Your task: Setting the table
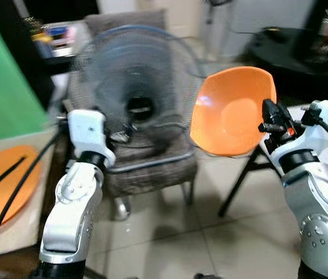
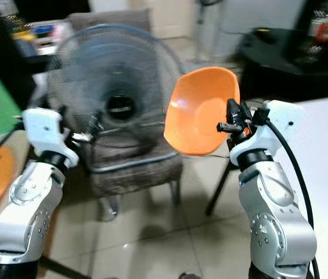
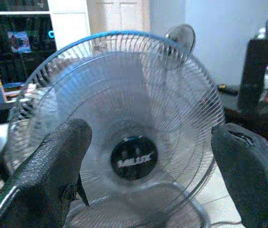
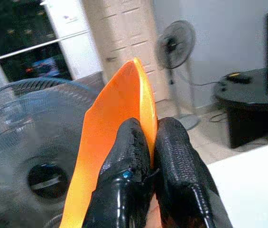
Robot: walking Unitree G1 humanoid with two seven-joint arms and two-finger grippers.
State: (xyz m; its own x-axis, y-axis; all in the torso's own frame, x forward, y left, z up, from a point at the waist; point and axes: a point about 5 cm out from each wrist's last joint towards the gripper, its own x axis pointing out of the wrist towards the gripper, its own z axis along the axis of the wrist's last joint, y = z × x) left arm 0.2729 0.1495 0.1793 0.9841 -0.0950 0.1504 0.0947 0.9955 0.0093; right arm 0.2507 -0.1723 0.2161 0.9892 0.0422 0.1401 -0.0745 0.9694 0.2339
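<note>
Right wrist view: the right gripper has its two black fingers pinched together on the rim of an orange bowl, the thin plastic edge running up between the pads. From the head camera the bowl stands on edge, its hollow turned toward the robot, held up just in front of the gripper and well off any surface. Beyond it stands a table fan on a grey upholstered chair. The white table lies beside and behind the right gripper, on its outer side. The left gripper hovers with its fingers wide apart and nothing between them, aimed at the fan's grille. An orange plate already lies on a beige mat to the left arm's outer side.

My judgement: the bowl is in transit to its place. The grip is on a narrow bit of rim, so the bowl could swing or slip; slow wrist motion helps. Before release, the wrist should roll until the bowl's base faces down, lower until it touches the surface, then open.
</note>
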